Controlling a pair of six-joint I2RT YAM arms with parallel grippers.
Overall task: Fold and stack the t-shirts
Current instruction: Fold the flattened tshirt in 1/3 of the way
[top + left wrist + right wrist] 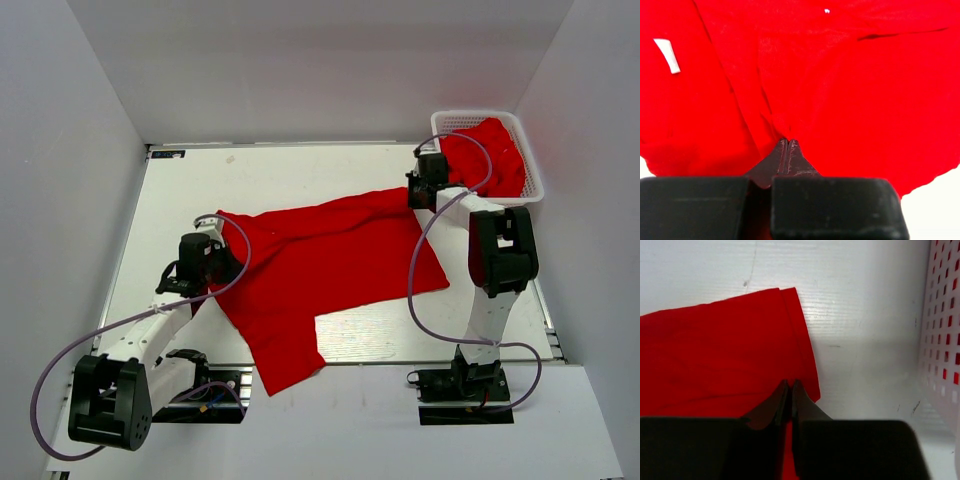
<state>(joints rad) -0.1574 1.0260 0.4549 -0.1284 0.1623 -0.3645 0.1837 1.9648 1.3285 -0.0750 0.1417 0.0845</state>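
One red t-shirt (320, 260) lies spread and rumpled across the middle of the table, one end hanging over the near edge. My left gripper (222, 250) is at its left end, shut, with a fold of the cloth (790, 100) pinched at its tips (787, 141). A white label (667, 55) shows on the cloth there. My right gripper (417, 194) is at the shirt's far right corner (790, 340), shut (790, 382) with red cloth showing between its jaws. More red t-shirt cloth (495, 150) is bundled in the basket.
The white mesh basket (535, 175) stands at the far right corner, its wall (942, 315) close to the right gripper. White walls enclose the table (300, 165) on three sides. Cables loop from both arms.
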